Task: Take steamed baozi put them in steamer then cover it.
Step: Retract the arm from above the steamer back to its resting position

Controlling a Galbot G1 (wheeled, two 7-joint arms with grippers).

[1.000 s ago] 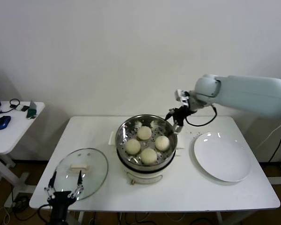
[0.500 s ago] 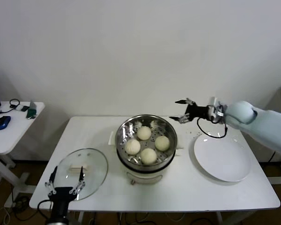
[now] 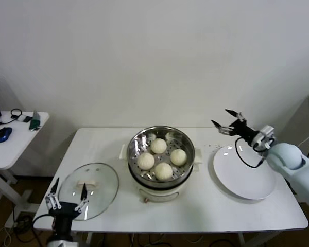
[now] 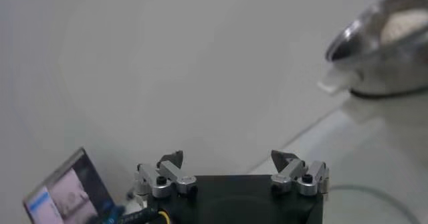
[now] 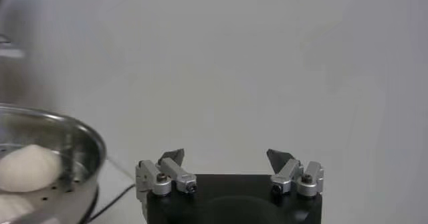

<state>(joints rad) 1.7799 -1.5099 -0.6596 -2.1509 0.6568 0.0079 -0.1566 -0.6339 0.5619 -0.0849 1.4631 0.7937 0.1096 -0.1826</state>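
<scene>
A white table (image 3: 247, 216) and side table (image 3: 15, 144) stand against a plain white wall (image 3: 144, 56).

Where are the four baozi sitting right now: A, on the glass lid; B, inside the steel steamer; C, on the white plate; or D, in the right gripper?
B: all four baozi lie on the perforated tray inside the steamer, while the white plate is bare and the glass lid lies flat on the table beside it.

Four round cream-white buns (image 3: 161, 159) are sitting in a loose cluster on the perforated tray inside the steamer (image 3: 161, 177), a shiny steel pot on a white base, which is standing uncovered mid-desk (image 3: 195, 211).
</scene>
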